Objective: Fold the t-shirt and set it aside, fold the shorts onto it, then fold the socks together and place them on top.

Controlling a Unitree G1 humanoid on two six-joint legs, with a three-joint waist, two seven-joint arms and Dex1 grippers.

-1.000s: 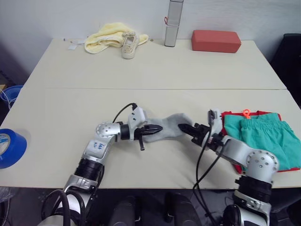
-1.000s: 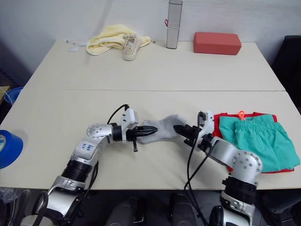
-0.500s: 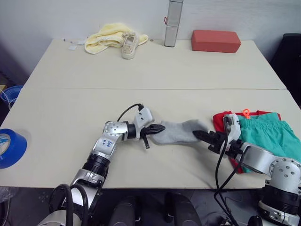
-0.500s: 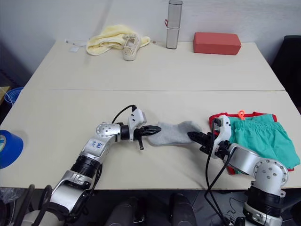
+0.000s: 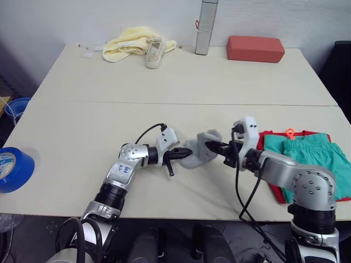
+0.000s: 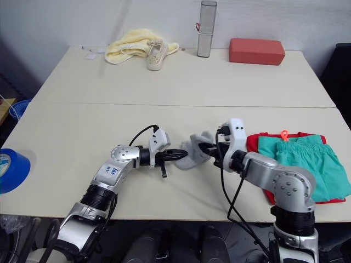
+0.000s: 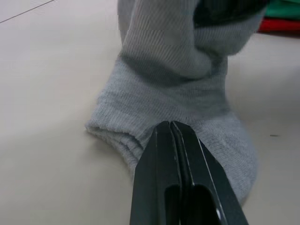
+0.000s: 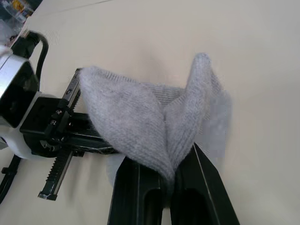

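**Test room, staged desk**

A robotics lab or test room, by the look of it: two plain cream desks [image 5: 181, 82] pushed together against a bare white wall, with a loose mix of props rather than household order. Along the far edge lie a pale yellow cloth [image 5: 127, 43], an off-white sneaker [image 5: 153, 53], a tall grey cylinder [image 5: 205, 26] and a red rectangular block [image 5: 255, 49]. A roll of blue tape [image 5: 15, 170] sits at the desk's left edge, and a blue bucket-like container [image 5: 15, 108] stands on the dark floor beside it. Exposed black cables [image 6: 233, 192] trail from the machine's arms.
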